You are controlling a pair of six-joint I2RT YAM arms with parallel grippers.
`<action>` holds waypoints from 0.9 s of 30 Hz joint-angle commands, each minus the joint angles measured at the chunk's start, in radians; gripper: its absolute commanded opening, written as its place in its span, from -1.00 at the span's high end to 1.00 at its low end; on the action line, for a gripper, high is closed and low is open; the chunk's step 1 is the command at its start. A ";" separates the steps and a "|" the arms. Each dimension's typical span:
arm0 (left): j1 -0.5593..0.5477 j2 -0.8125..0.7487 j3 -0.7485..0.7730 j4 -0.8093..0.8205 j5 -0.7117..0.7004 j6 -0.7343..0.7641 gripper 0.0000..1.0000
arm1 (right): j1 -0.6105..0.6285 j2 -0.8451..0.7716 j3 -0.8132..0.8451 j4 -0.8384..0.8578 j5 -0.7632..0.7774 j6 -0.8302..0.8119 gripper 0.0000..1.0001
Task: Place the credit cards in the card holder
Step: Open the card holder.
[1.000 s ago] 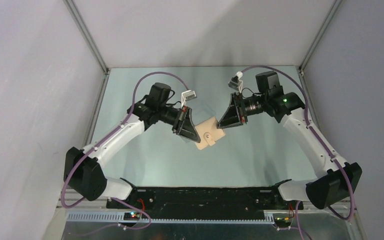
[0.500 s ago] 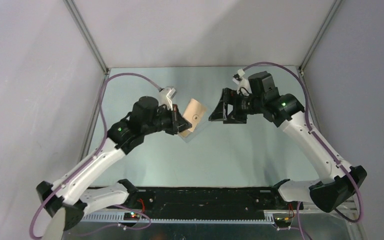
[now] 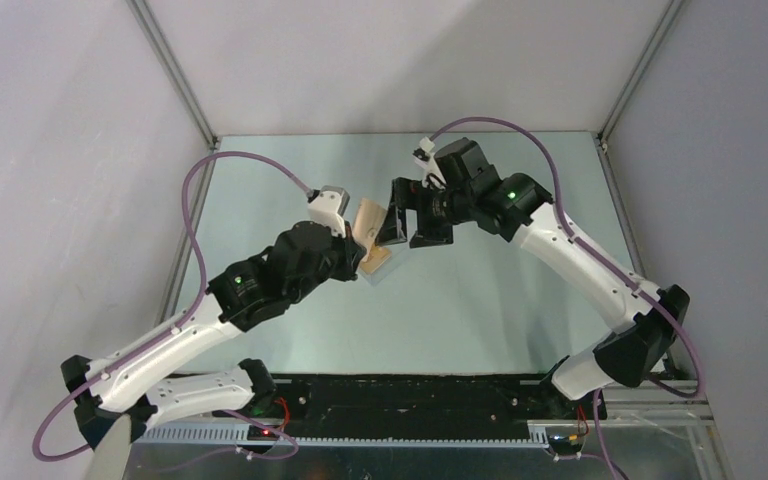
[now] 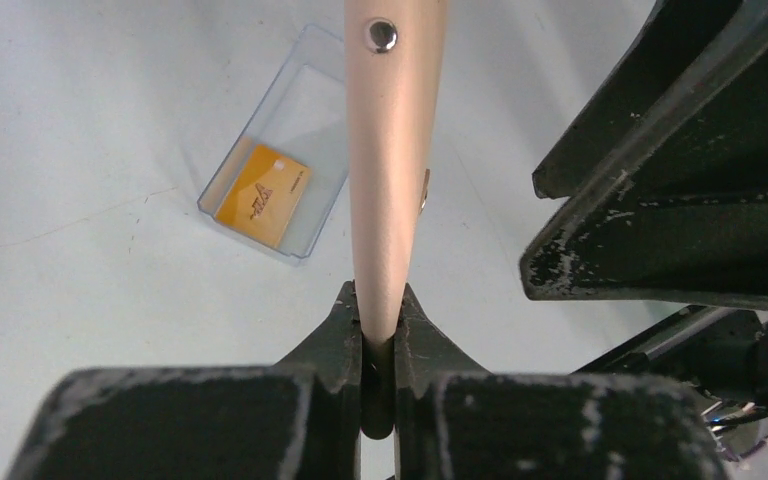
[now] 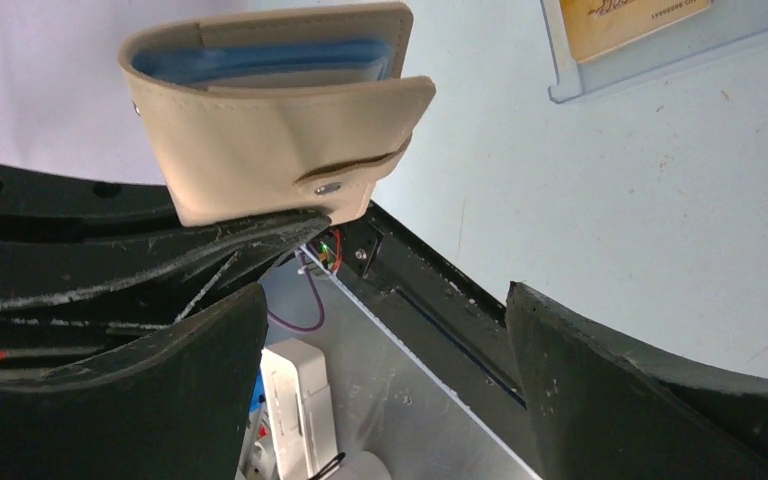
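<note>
The tan card holder point(image 3: 368, 220) hangs in the air over the middle of the table, folded, pinched at its lower edge by my shut left gripper point(image 3: 358, 248). In the left wrist view the card holder point(image 4: 396, 150) shows edge-on, rising from the left gripper point(image 4: 380, 318). One orange credit card point(image 4: 262, 195) lies in a clear plastic box point(image 4: 312, 120) on the table below. My right gripper point(image 3: 410, 225) stands wide open right beside the holder, nothing between its fingers. From the right wrist the card holder point(image 5: 280, 150) shows its blue pockets, above and left of the open right gripper point(image 5: 390, 370).
The clear box point(image 3: 382, 262) sits on the table under the holder; its corner and the card point(image 5: 635, 20) appear top right in the right wrist view. Grey walls enclose the table point(image 3: 480, 300). The arms' base rail point(image 3: 400, 395) runs along the near edge.
The left gripper kept the card holder in the air and turned it upright. The right gripper opened wide and moved left, close to the holder.
</note>
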 commanded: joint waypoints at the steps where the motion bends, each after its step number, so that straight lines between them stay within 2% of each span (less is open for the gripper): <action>1: -0.021 0.004 0.043 0.006 -0.088 0.047 1.00 | 0.023 0.037 0.062 0.021 0.070 0.020 -0.81; 12: -0.033 0.017 0.038 0.003 -0.034 0.064 1.00 | 0.032 0.132 0.123 0.060 0.098 0.043 -0.68; 20: -0.053 0.038 0.033 0.004 -0.022 0.065 1.00 | 0.043 0.170 0.120 0.072 0.168 0.054 -0.36; 22: -0.055 0.041 0.031 0.003 -0.024 0.062 1.00 | 0.048 0.182 0.121 0.067 0.174 0.045 -0.19; 23: -0.057 0.042 0.031 0.004 -0.028 0.059 1.00 | 0.052 0.187 0.126 0.052 0.179 0.040 -0.10; 27: -0.058 0.038 0.033 0.003 -0.057 0.053 1.00 | 0.084 0.223 0.143 -0.049 0.264 -0.005 -0.01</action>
